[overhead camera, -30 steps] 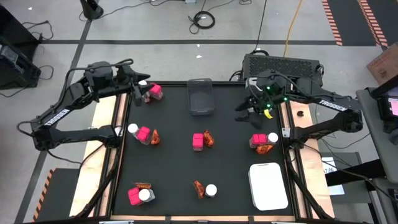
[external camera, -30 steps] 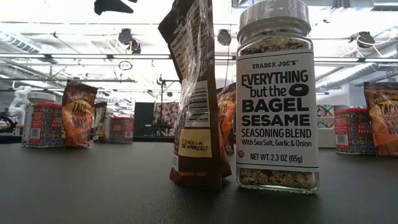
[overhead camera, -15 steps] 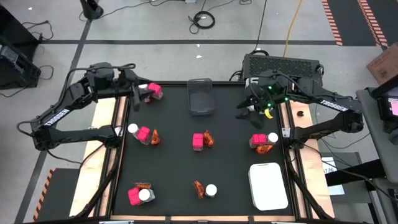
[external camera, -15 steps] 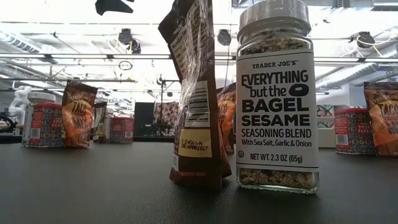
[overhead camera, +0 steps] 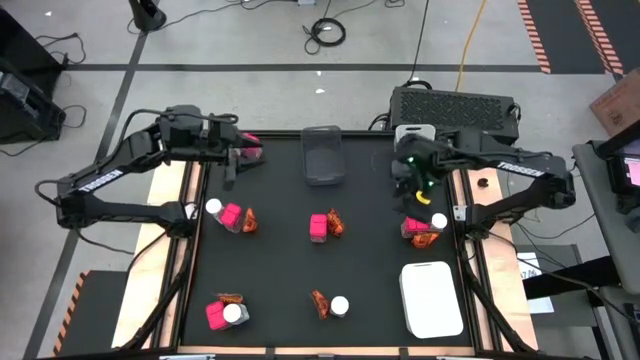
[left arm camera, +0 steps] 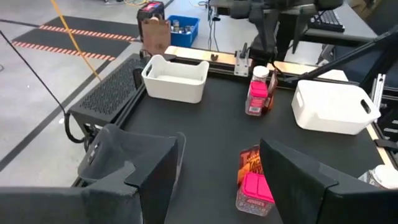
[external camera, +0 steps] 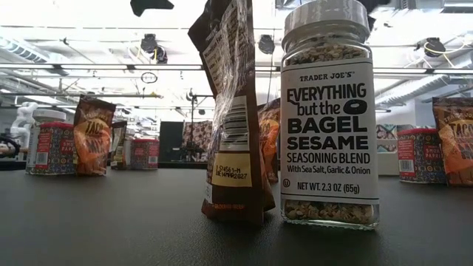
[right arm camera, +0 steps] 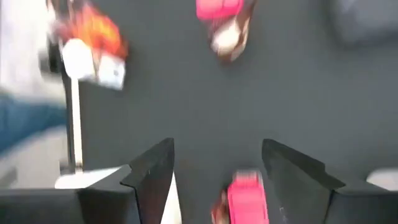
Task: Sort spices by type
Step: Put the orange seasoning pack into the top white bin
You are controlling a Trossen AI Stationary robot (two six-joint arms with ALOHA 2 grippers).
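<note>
The spices stand in small clusters on the black table: pink packs (overhead camera: 231,215), white-lidded jars (overhead camera: 213,208) and orange-red sachets (overhead camera: 336,224). One pink pack (overhead camera: 250,147) stands at the far left. My left gripper (overhead camera: 232,165) hovers open beside it, high above the table, facing across toward the centre cluster's pink pack (left arm camera: 252,190). My right gripper (overhead camera: 413,188) hangs open, slanting down, above the right cluster of pink pack (overhead camera: 412,228), jar (overhead camera: 438,222) and sachet (overhead camera: 425,240). In the low view a jar (external camera: 329,111) and a sachet (external camera: 233,111) stand upright close by.
A dark grey tray (overhead camera: 323,155) sits at the far middle. One white bin (overhead camera: 431,298) lies near right, another (overhead camera: 415,132) at the far right behind my right arm. Both bins (left arm camera: 175,78) (left arm camera: 336,106) show in the left wrist view. More clusters stand near left (overhead camera: 225,313) and near centre (overhead camera: 332,305).
My left gripper has swung toward the table's right, out over the far-left corner of the table. My right gripper has sunk a little and tipped more steeply down, over the right cluster. Both stay open. No spice has moved.
</note>
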